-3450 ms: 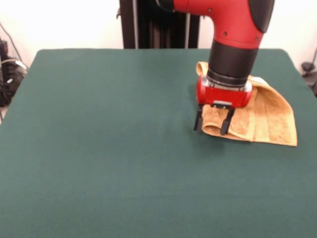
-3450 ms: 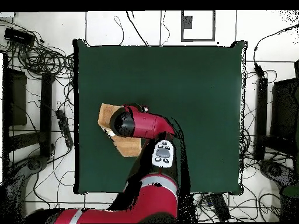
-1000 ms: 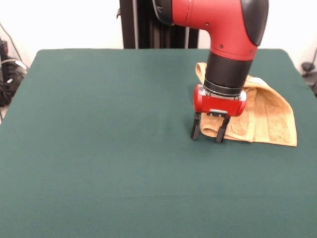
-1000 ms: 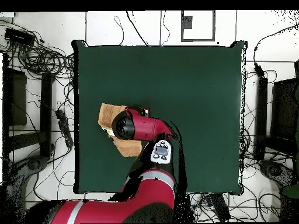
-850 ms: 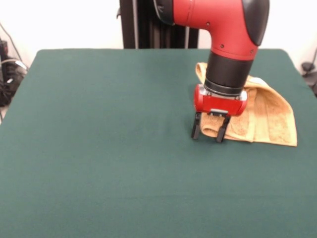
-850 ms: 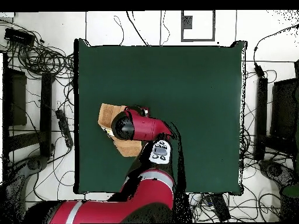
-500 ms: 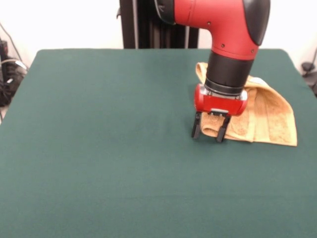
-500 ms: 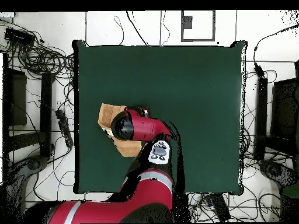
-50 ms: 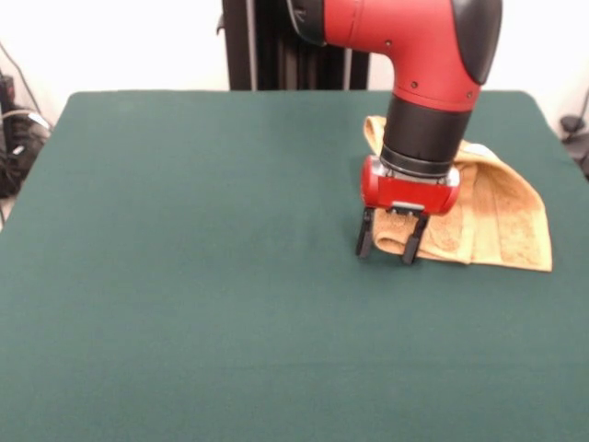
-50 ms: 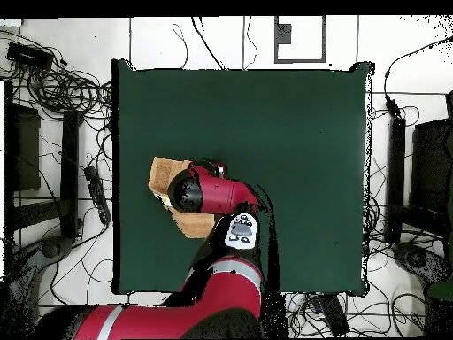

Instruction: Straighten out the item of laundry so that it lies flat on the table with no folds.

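The item of laundry (image 9: 497, 216) is an orange-tan towel, folded over on itself, at the right of the dark green table (image 9: 184, 276). My gripper (image 9: 386, 245) stands low over the towel's near left corner. It is open, with one finger on the bare table left of the corner and the other on the towel, so the corner lies between them. In the overhead view the arm (image 10: 208, 190) covers the gripper and most of the item of laundry (image 10: 162, 173), which shows only at its edges near the table's (image 10: 292, 133) left side.
Cables and stands lie on the floor around the table (image 10: 62, 88). The towel's far right edge (image 9: 548, 249) lies close to the table's right edge.
Since 3.5 s ago the gripper has come down to the table and shifted slightly left, its fingers now astride the towel's corner. Over the last second nothing has visibly moved.
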Motion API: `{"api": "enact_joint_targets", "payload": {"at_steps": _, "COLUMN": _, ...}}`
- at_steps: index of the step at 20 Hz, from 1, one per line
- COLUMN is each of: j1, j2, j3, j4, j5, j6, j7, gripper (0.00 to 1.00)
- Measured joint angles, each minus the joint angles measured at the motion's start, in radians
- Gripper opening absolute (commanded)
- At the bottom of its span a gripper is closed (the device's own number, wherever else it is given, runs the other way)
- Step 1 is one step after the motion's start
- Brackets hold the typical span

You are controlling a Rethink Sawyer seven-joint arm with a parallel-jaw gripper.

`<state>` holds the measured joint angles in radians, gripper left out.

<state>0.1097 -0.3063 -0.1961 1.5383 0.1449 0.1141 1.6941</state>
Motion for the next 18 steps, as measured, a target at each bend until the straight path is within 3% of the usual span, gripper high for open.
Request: {"api": "enact_joint_targets", "payload": {"at_steps": 18, "j1": 0.041, "j2": -0.02, "j3": -0.029, "j4": 0.004, "j5": 0.0, "j6": 0.025, "j7": 0.0, "gripper": 1.0}}
